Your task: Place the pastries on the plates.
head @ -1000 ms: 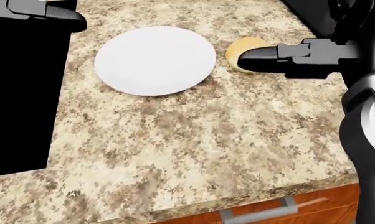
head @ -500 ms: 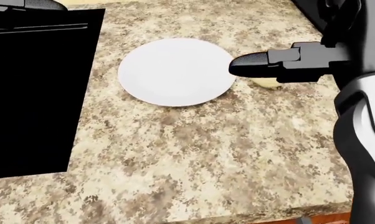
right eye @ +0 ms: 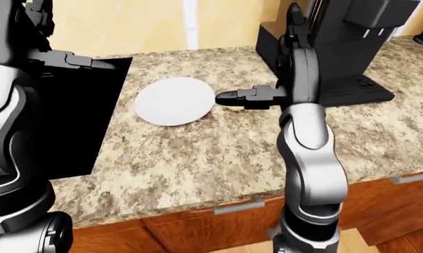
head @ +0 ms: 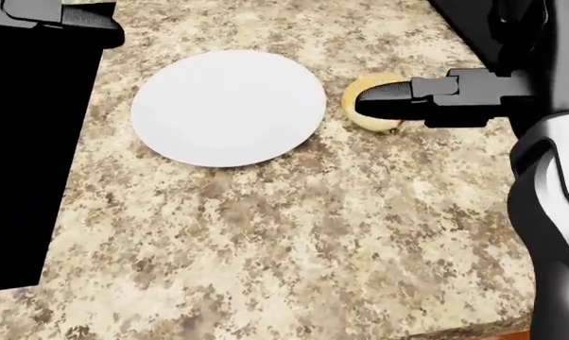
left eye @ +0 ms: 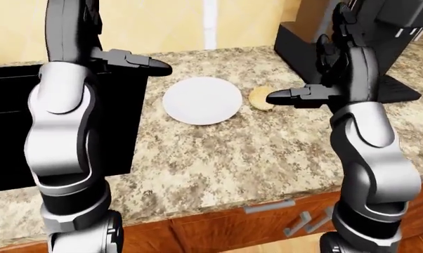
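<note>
The right robot hand (head: pixel 384 99) is seen reaching in from the right edge of the head view, its dark fingers extended together and pointing left, hovering over a round golden pastry (head: pixel 368 106) at centre right. Nothing is held; whether the fingertips touch the pastry cannot be told, since the hand covers part of it. The pastry is shown resting on the speckled granite bench (head: pixel 294 241), just beside the right rim of an empty white plate (head: pixel 228 106) but not on it. The left robot hand (left eye: pixel 138 62) is pictured at upper left of the left-eye view, fingers likewise extended and empty, held over the black sink (left eye: pixel 64 126). A black coffee machine (right eye: pixel 338 47) is seen at upper right of the right-eye view.

The pastry is judged to be light, soft and easily crushed or crumbled. A gentle hold across its widest part, with fingers set on opposite sides, would probably be best; a hard squeeze is to be avoided, and the short lift onto the plate should be kept level.
</note>
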Motion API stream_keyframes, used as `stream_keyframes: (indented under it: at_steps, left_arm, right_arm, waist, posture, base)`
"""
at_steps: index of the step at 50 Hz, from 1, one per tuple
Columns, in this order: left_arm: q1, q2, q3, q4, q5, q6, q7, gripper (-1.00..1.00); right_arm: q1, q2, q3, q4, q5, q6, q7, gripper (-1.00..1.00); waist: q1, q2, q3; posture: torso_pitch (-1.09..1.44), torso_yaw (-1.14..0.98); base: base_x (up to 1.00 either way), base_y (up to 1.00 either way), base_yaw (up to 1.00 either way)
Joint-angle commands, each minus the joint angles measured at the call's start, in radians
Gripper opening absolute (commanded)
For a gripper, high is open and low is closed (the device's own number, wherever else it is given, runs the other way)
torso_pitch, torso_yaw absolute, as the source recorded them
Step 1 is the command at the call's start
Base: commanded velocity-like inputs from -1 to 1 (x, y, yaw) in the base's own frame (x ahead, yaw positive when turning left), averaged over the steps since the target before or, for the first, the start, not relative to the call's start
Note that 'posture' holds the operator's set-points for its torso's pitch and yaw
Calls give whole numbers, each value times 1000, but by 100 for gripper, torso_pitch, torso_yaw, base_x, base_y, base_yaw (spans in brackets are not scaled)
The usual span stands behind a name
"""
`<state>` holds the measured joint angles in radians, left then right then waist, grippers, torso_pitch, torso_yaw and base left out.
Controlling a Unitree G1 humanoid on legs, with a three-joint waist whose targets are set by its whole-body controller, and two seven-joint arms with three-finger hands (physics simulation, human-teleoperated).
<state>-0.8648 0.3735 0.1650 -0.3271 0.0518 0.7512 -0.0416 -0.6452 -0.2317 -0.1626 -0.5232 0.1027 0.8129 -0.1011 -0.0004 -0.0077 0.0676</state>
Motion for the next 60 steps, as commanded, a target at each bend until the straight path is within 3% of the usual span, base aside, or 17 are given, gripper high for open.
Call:
stream_keyframes:
  at_steps: [1, 3, 7, 8, 15, 18, 23, 26, 27, 29, 35, 46, 56, 60]
  left_arm:
    - [-40, 18, 28, -35, 12, -30, 13, 100]
    - [-38, 17, 29, -35, 13, -31, 14, 100]
    - [-37, 17, 26, -33, 16, -34, 12, 100]
    - [-35, 16, 28, -35, 15, -33, 14, 100]
    - [-27, 16, 29, -44, 15, -30, 13, 100]
    - [-24, 14, 30, -45, 15, -31, 14, 100]
    - [-20, 12, 30, -45, 15, -35, 14, 100]
    - [-17, 12, 29, -44, 18, -37, 14, 100]
    - [-17, 12, 27, -44, 19, -37, 12, 100]
    - [-16, 12, 27, -40, 20, -42, 13, 100]
    - [-26, 12, 29, -25, 17, -49, 13, 100]
    - [-16, 12, 30, -20, 13, -60, 12, 100]
    - [-11, 13, 34, -29, 7, -56, 14, 100]
    - [-14, 14, 31, -27, 6, -54, 12, 100]
  right_arm:
    - [-38, -4, -1, -49, 9, -35, 6, 100]
    - [-35, -1, -3, -49, 19, -40, 1, 100]
    - [-29, -7, 2, -61, 25, -35, 11, 100]
    - [-30, -7, 3, -62, 23, -34, 11, 100]
    - [-25, -5, 0, -67, 22, -35, 15, 100]
    - [-21, -5, 0, -66, 23, -39, 14, 100]
    - [-14, 1, 1, -56, 18, -51, 12, 100]
    - [-13, 2, -3, -53, 19, -50, 8, 100]
    - [-13, -6, 2, -46, -1, -44, -4, 100]
    - [-11, -9, 5, -40, -15, -46, 6, 100]
    - [-34, -27, -10, -18, -26, -23, 6, 100]
    - [-198, -159, -47, 158, -72, 49, 32, 100]
    - [-401, -225, 12, 595, -213, -132, 129, 100]
    - [-462, -215, 19, 753, -258, -210, 161, 100]
  waist:
    - [5, -5, -39]
    - [-2, 6, -43]
    - [-1, 1, -40]
    - [8, 7, -58]
    - [18, 10, -47]
    - [26, 7, -42]
    - [36, -16, -34]
    - [29, -12, -37]
    - [12, -8, -19]
    - [8, 26, -31]
    - [-2, 16, -40]
    - [2, 7, -40]
    - [1, 6, -42]
    - [1, 7, -42]
  posture:
    - [0, 0]
    - [0, 0]
    - [0, 0]
    - [0, 0]
    - [0, 0]
    - [0, 0]
    - [0, 0]
    - [0, 0]
    - [0, 0]
    - [0, 0]
    - [0, 0]
    - [0, 0]
    - [0, 0]
    - [0, 0]
  base:
    - [0, 0, 0]
    - [0, 0, 0]
    - [0, 0, 1]
    - [0, 0, 27]
    - [0, 0, 39]
    - [0, 0, 49]
    - [0, 0, 50]
    - [0, 0, 50]
    - [0, 0, 0]
    - [0, 0, 0]
    - [0, 0, 0]
    - [0, 0, 0]
    - [0, 0, 0]
    - [0, 0, 0]
